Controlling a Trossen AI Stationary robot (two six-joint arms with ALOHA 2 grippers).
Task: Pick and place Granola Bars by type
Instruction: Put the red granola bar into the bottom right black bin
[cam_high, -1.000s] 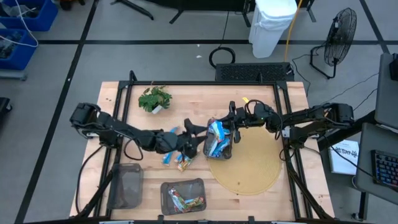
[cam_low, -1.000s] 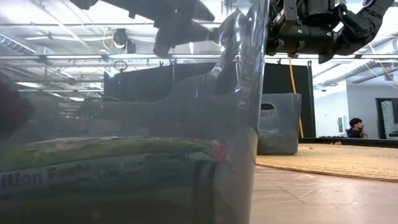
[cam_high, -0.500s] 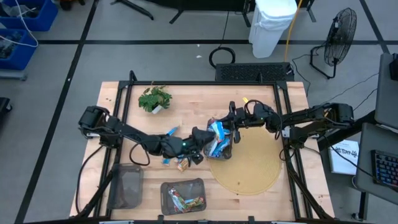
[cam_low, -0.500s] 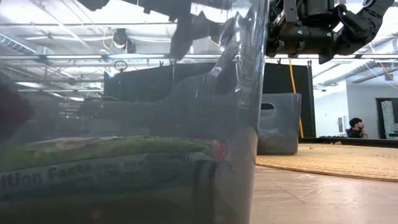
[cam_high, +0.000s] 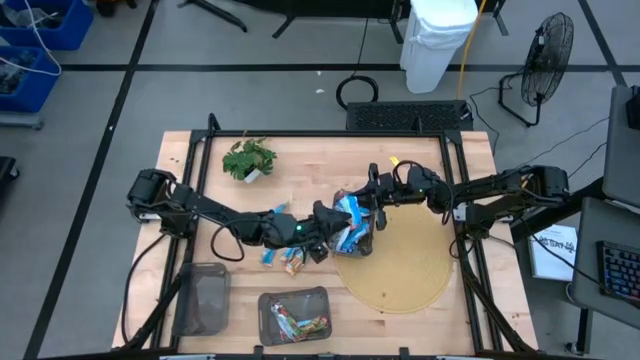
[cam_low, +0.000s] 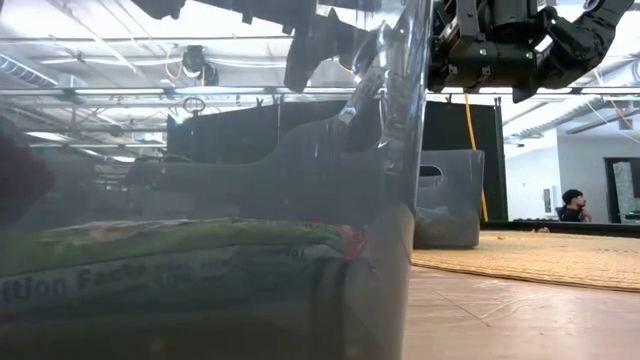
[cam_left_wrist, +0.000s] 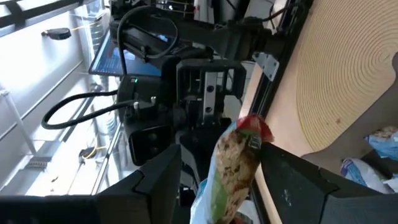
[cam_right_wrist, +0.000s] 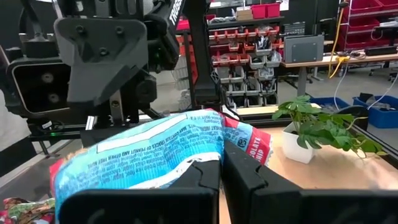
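A bunch of blue-and-white granola bars (cam_high: 350, 225) sits in a clear container at the round mat's left edge. My right gripper (cam_high: 372, 205) is above its far side, shut on a blue-and-white bar (cam_right_wrist: 155, 149). My left gripper (cam_high: 325, 240) is at the bunch's left side, open. In the left wrist view its fingers (cam_left_wrist: 161, 180) stand on either side of a green-and-red bar (cam_left_wrist: 233, 165); whether they touch it, I cannot tell. Three loose bars (cam_high: 282, 258) lie on the table under the left arm. A near tray (cam_high: 295, 315) holds several bars. My right gripper pinches the blue-and-white bar's near edge (cam_right_wrist: 202, 163) between its two shut fingers. The fingers come from the table's right side. The bar sticks out ahead of the fingers toward my left gripper. A red-cornered wrapper (cam_right_wrist: 252, 143) lies right behind it.
An empty dark tray (cam_high: 205, 298) sits at the near left. A small plant (cam_high: 248, 158) stands at the far left. The round woven mat (cam_high: 395, 265) covers the near right. The near tray's clear wall (cam_low: 300, 200) fills most of the low view.
My left gripper has gone toward the table's right edge, from above the loose bars to the left side of the bunch of bars.
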